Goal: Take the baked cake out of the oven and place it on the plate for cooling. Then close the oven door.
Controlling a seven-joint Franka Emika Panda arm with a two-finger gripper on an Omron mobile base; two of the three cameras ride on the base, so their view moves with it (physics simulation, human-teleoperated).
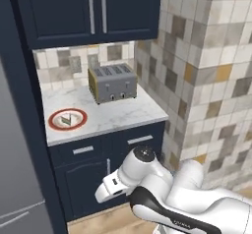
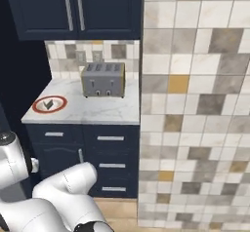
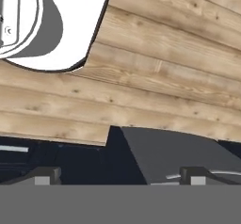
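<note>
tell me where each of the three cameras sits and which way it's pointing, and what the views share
Left base view: behind the arm to its left, facing a marble counter with toaster and plate; the white arm rises at lower right.
Right base view: behind the arm to its right, facing the same counter and a tiled wall; the arm fills lower left.
Hand view: on the hand, looking at a wood floor; the open gripper sits at the bottom.
Both base views share the toaster, plate and dark cabinets.
</note>
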